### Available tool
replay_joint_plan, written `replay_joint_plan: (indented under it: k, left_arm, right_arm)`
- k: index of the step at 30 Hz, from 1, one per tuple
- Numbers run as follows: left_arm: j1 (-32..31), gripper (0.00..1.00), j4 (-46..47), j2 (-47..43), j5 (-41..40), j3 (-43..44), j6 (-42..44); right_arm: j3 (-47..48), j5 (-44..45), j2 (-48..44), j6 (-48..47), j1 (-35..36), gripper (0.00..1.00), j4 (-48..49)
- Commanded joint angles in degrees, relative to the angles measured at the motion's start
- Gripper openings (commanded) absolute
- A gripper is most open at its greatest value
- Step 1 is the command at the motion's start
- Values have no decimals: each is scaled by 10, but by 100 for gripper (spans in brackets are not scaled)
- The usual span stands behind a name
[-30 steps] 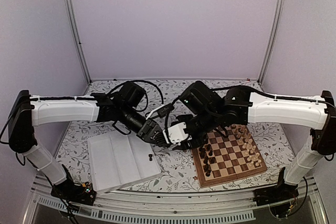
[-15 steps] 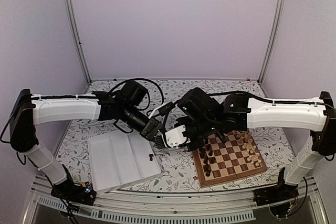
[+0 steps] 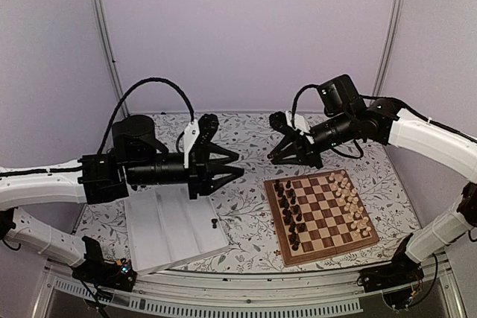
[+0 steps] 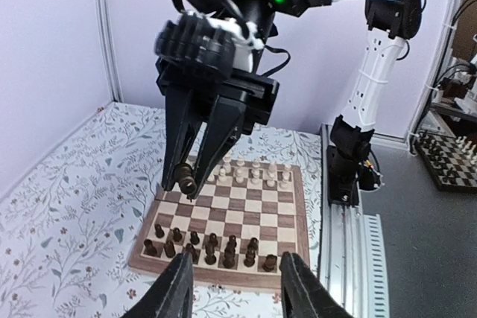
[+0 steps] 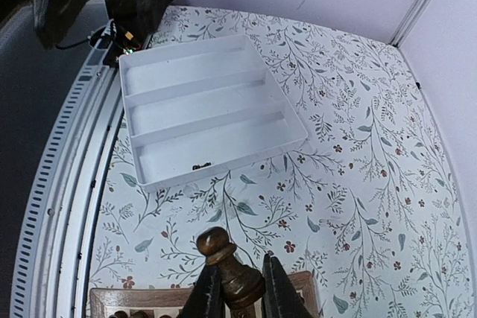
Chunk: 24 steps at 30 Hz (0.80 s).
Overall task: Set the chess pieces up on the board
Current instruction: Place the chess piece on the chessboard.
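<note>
The board [image 3: 322, 212] lies on the table at the right, with dark brown pieces [image 3: 291, 212] along its left side and cream pieces [image 3: 355, 205] along its right. My right gripper [image 3: 274, 156] hovers above the board's far left corner, shut on a dark pawn [image 5: 223, 266]. From the left wrist it shows [image 4: 186, 180] over the board [image 4: 246, 214]. My left gripper [image 3: 240, 163] is open and empty, raised above the white tray's far right corner, its fingertips [image 4: 176, 288] apart. One small dark piece [image 3: 215, 223] lies in the tray [image 5: 201, 165].
The white ridged tray [image 3: 168, 232] sits left of the board and also shows in the right wrist view [image 5: 209, 102]. The table has a floral cloth [image 3: 246, 199]. Metal posts [image 3: 104, 35] and walls close the back and sides.
The two grippers were close together at the centre between tray and board. They have pulled apart: the left gripper rose, the right arm drew back right with the dark pawn.
</note>
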Motion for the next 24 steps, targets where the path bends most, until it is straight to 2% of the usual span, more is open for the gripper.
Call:
replay_joint_plan:
  k: [1, 6, 12, 24]
  left_arm:
    - [-41, 43, 112, 39, -112, 6, 143]
    - [-60, 45, 95, 98, -103, 56, 200]
    - [-62, 43, 79, 131, -127, 84, 215]
    - [-61, 26, 54, 166, -118, 116, 221]
  right_arm:
    - [4, -144, -7, 60, -20, 10, 2]
    - [6, -161, -4, 71, -28, 10, 4]
    - [5, -171, -6, 71, -29, 10, 4]
    - [7, -176, -1, 69, -29, 11, 2]
